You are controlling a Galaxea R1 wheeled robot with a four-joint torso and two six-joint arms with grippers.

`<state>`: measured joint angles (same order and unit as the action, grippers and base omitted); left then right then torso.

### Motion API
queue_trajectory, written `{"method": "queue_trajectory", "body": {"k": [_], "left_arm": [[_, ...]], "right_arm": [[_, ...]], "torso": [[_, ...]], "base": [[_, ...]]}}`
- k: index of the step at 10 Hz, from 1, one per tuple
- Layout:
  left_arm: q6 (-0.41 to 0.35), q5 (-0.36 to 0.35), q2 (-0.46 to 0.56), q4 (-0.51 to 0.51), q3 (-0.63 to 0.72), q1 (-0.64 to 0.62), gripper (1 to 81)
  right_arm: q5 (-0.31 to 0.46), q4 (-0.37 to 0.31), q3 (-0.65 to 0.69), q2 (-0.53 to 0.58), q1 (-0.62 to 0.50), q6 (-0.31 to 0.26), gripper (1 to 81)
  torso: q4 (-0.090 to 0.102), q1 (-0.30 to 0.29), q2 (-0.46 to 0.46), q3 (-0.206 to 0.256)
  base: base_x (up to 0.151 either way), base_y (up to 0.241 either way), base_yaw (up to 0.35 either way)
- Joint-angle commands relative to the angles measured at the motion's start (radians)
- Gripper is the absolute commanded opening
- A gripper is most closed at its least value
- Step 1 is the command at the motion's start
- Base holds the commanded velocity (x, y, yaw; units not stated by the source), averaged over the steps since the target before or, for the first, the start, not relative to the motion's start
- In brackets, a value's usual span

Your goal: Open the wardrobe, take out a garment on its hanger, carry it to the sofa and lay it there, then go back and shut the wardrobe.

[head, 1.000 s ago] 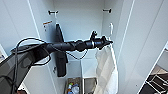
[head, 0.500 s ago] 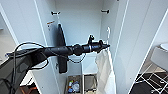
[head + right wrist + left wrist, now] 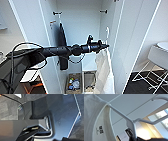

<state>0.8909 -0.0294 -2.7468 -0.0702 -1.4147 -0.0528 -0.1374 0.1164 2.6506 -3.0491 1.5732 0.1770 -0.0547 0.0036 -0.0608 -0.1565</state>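
Note:
The white wardrobe (image 3: 80, 22) stands in front of me with both doors open. My left arm reaches into it from the left. At its tip my left gripper (image 3: 106, 46) is shut on the neck of the thin white hanger (image 3: 107, 32). The hanger's hook sits below the black hook (image 3: 103, 11) on the wardrobe's right inner side wall. The white garment (image 3: 103, 75) hangs down from the hanger, close to the right door. In the left wrist view the hanger (image 3: 121, 114) runs across the picture and the garment (image 3: 94, 119) shows its collar and label.
A long black garment (image 3: 62, 47) hangs at the wardrobe's inner left, just behind my arm. Boxes of small items (image 3: 73, 83) sit on the wardrobe floor. The open right door (image 3: 135, 37) stands close. A white round table (image 3: 160, 53) on wire legs is at the right.
The whole picture has shifted, so the camera has moved; more of the dark floor and white table shows at the right. The left gripper still holds the hanger.

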Motion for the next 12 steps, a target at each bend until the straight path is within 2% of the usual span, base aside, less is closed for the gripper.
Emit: {"method": "queue_trajectory", "body": {"k": [1, 7, 12], "left_arm": [[-0.013, -0.055, 0.004, 0.029, 0.019, -0.178, 1.0], [-0.012, -0.058, 0.028, 0.04, 0.049, -0.157, 1.0], [-0.012, -0.057, 0.041, 0.041, 0.078, -0.14, 1.0]], "right_arm": [[0.053, 0.008, -0.006, -0.007, -0.031, -0.002, 81.1], [0.052, 0.008, -0.006, -0.009, -0.028, -0.004, 81.1], [0.052, 0.008, -0.006, -0.009, -0.026, -0.004, 81.1]], "torso": [[0.0, 0.0, 0.0, 0.0], [0.0, 0.0, 0.0, 0.0], [0.0, -0.001, 0.0, 0.0]], "base": [[-0.132, 0.0, 0.0], [-0.105, 0.0, 0.0], [0.0, 0.0, 0.0]]}}
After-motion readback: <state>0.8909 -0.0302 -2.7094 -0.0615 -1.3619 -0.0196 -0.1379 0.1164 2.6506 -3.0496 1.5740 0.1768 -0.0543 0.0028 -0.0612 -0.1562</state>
